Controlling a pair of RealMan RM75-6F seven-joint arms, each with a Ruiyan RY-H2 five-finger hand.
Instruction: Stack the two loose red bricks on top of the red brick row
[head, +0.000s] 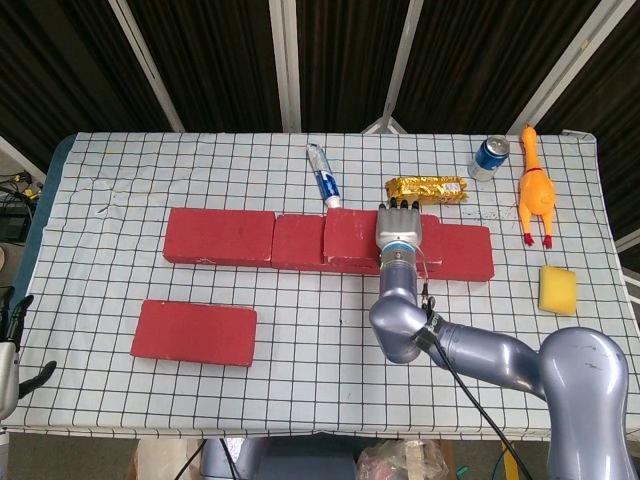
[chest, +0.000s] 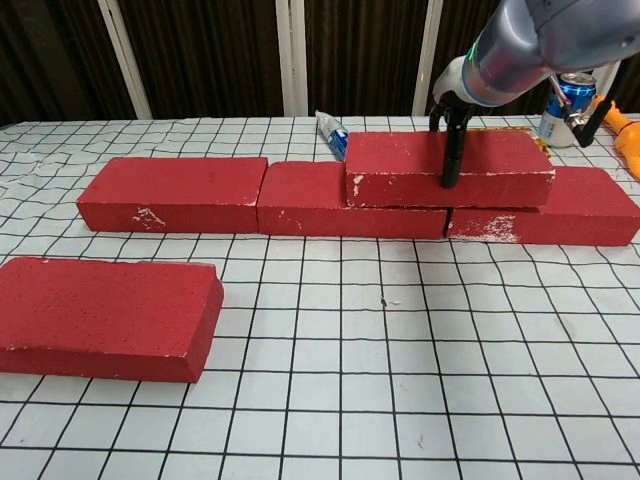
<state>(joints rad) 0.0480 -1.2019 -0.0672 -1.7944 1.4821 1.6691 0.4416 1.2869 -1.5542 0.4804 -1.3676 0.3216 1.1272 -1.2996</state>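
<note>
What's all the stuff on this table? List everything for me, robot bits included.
Brick row: three red bricks, end to end mid-table.
Stacked brick: one, red, on the row's right part.
Loose brick: one, red, front left.
Tube: one, white and blue, behind the row.
Snack packet: one, gold, behind the row.
Can: one, blue, back right.
Rubber chicken: one, orange-yellow, far right.
Sponge: one, yellow, right edge.
Tablecloth: white, black grid.
Right robot hand: grips the stacked brick.
Left robot hand: idle off the left edge.
</note>
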